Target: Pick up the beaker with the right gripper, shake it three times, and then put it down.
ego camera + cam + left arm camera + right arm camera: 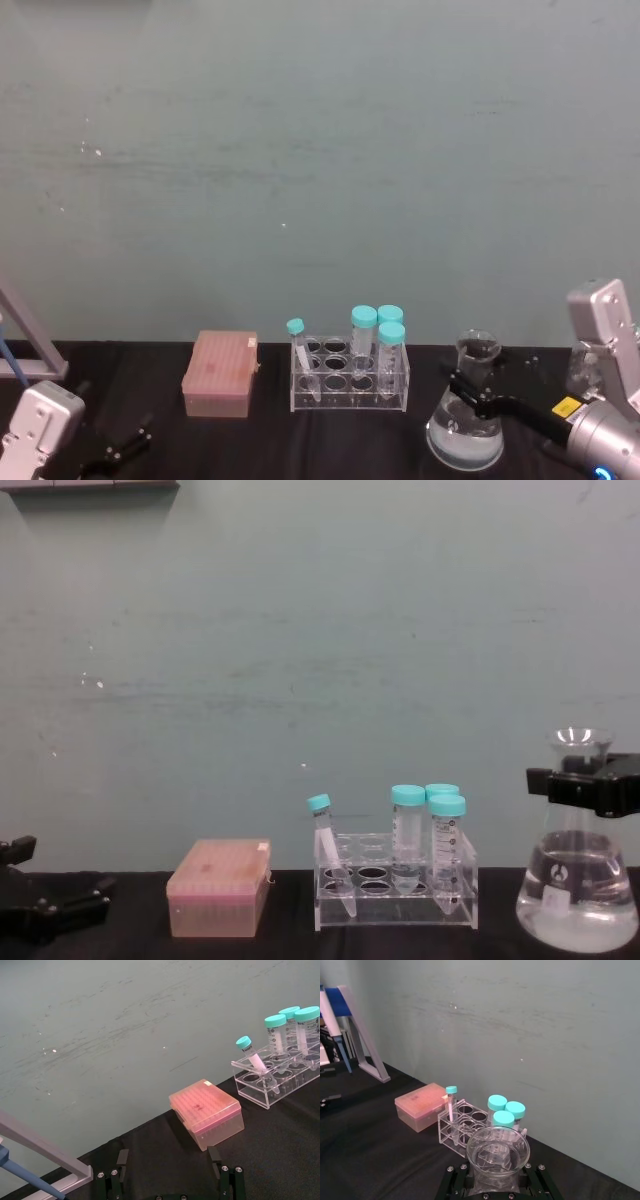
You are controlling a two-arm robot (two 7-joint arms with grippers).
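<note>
The beaker (577, 885) is a clear conical flask holding some clear liquid, at the table's right. It stands upright to the right of the tube rack (395, 890). My right gripper (590, 785) is shut on its narrow neck just under the flared rim. The head view shows the same grip, with the right gripper (478, 392) on the beaker (465, 430). In the right wrist view the beaker's rim (497, 1152) sits between the black fingers. I cannot tell whether its base touches the black tabletop. My left gripper (167, 1160) is open and idle at the near left.
A clear rack (350, 385) with several blue-capped tubes stands left of the beaker. A pink tip box (220, 375) lies further left. A grey pipette stand (45, 1150) is at the far left. The green wall runs close behind the table.
</note>
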